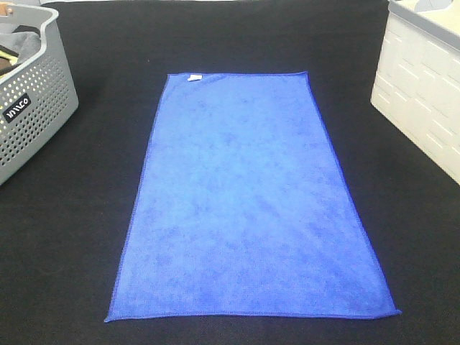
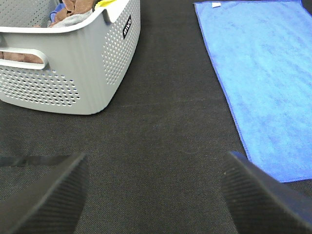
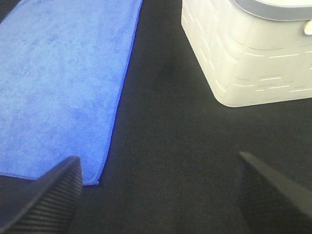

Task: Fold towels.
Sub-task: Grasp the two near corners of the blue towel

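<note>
Black tabletop (image 1: pixel 72 215); blue towel (image 1: pixel 248 201) flat, unfolded, white tag (image 1: pixel 193 77); left claw (image 2: pixel 155 165), right claw (image 3: pixel 158 161) spread wide, empty.

The high camera looked steeply down from beyond the towel's (image 1: pixel 248 201) untagged end, taking in its whole length on the tabletop (image 1: pixel 65 244). Each wrist camera hung low and close off one long edge. The left faced the basket (image 2: pixel 73 73), the right the bin (image 3: pixel 243 53). All three views shared the towel.
</note>
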Available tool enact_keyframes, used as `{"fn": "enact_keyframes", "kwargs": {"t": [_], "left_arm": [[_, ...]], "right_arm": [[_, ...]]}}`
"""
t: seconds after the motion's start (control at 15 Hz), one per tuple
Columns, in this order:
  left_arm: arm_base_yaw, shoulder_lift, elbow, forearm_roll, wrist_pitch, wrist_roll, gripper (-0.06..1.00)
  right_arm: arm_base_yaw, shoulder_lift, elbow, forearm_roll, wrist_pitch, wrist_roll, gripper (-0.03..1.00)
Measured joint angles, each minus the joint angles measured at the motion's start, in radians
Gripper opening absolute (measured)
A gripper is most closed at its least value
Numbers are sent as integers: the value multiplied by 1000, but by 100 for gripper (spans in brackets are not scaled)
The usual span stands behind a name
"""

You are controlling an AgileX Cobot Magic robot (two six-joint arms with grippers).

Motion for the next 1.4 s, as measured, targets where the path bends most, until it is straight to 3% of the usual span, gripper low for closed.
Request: {"fn": "enact_keyframes", "kwargs": {"t": [1.4], "left_arm": [[0, 0, 0, 0, 0, 0, 72]], "right_arm": [[0, 0, 0, 0, 0, 0, 80]]}}
